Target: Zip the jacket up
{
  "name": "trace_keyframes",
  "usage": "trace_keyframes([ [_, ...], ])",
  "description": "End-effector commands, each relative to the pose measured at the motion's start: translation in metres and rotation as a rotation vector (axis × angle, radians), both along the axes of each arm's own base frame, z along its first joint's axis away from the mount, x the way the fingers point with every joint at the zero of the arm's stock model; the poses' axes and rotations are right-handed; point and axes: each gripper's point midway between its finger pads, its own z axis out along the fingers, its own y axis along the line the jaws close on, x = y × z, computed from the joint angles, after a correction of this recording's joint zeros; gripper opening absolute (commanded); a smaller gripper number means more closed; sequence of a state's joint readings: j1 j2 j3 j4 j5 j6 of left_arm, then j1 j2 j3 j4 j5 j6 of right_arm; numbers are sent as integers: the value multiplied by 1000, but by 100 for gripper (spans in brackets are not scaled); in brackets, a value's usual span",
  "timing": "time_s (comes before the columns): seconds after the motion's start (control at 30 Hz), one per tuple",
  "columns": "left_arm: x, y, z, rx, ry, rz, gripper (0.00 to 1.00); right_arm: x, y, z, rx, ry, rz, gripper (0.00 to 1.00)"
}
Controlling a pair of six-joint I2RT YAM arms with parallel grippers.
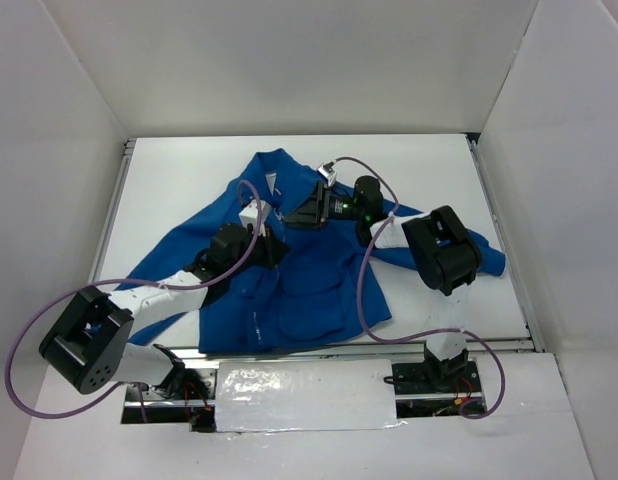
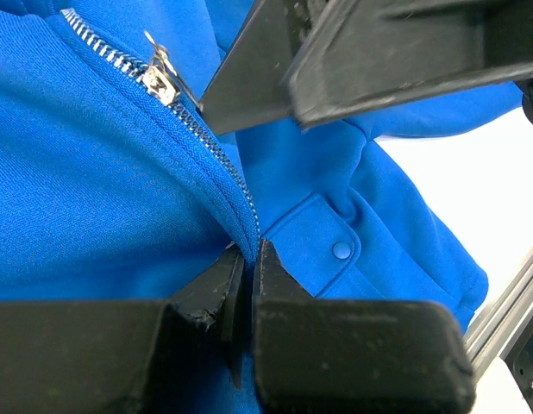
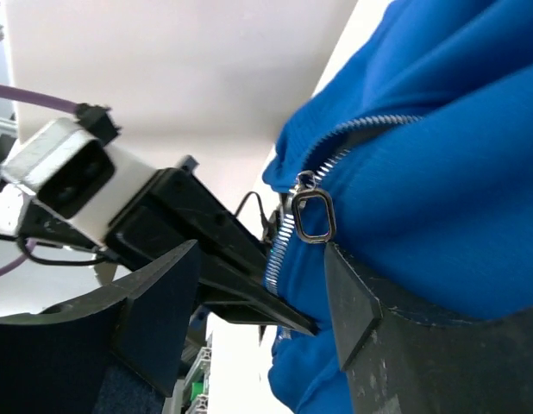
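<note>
Table point(image 1: 439, 170), white and smooth, lay under the jacket point(image 1: 314, 295), soft royal-blue cloth I saw spread front-up. At the jacket's chest my left gripper point(image 2: 247, 259) pinched its black wedge fingers nearly together on the fabric edge beside the toothed silver zipper point(image 2: 206, 142). My right gripper point(image 3: 260, 250) stood wide apart, straddling the oval metal pull ring point(image 3: 312, 216) nearer the jacket's collar. A round snap point(image 2: 341, 250) sat on the jacket's pocket flap.

Blue jacket point(image 1: 319, 290) on white table point(image 1: 429, 180)
</note>
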State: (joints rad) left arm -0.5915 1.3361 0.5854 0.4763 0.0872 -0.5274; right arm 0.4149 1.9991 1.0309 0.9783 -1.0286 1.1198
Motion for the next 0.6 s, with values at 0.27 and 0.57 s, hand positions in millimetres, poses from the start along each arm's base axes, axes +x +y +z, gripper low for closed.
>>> trace_keyframes([
  [0.27,6,-7,31,-47,-82,-32,0,3,4,23,75,-70,13,63],
  [0.57,5,-6,31,-50,-84,-36,0,19,6,-10,-14,26,-73,62],
])
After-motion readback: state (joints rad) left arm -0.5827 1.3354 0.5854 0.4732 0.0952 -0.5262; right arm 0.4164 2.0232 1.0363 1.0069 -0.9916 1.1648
